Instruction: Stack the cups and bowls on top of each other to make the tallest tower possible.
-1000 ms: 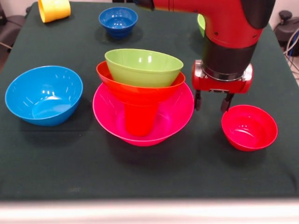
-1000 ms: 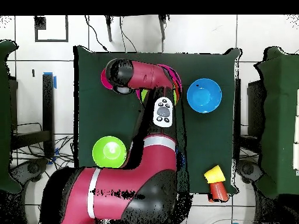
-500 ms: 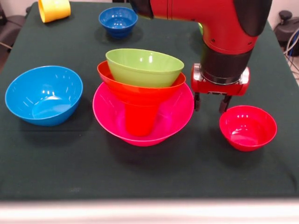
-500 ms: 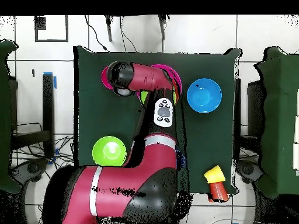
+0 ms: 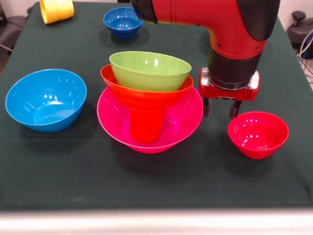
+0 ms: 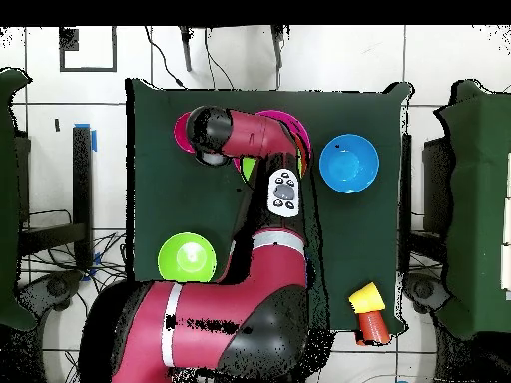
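Counting left to right across the tabletop [image 5: 58, 171], I see one yellow cup [image 5: 56, 10] at the far left corner, one light blue bowl [image 5: 46, 99] by the left edge and one small dark blue bowl [image 5: 123, 22] near the far edge. The tower [image 5: 149, 100] stands mid-table: one pink bowl [image 5: 117, 122], a red cup [image 5: 146, 126], one orange bowl [image 5: 122, 90], one green bowl [image 5: 149, 70]. My claw [image 5: 220, 108] hangs open and empty just behind the one small red bowl [image 5: 257, 133] on the right.

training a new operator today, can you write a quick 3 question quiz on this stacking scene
1. True or false: the lime green bowl sits at the top of the tower.
2. Which bowl is nearest the gripper? A light blue bowl B small red bowl C small dark blue bowl
3. What stands inside the pink bowl, holding up the orange bowl?

Key: 1 true; 2 B; 3 a red cup.
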Robot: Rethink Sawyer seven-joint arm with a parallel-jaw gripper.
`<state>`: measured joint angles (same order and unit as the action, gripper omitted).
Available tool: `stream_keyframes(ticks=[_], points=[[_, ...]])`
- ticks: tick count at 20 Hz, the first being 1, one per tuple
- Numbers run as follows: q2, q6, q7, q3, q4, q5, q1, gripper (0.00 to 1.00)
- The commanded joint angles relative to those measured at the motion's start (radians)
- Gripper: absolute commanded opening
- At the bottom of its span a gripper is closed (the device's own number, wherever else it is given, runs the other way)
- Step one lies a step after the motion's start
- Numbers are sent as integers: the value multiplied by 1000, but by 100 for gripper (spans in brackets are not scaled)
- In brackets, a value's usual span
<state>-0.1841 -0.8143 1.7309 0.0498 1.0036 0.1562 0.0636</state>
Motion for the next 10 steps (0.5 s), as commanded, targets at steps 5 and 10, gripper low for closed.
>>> stream_keyframes(ticks=[5, 10], points=[[-44, 20, 67, -139, 104, 30, 22, 100], [-79, -26, 90, -131, 107, 39, 0, 100]])
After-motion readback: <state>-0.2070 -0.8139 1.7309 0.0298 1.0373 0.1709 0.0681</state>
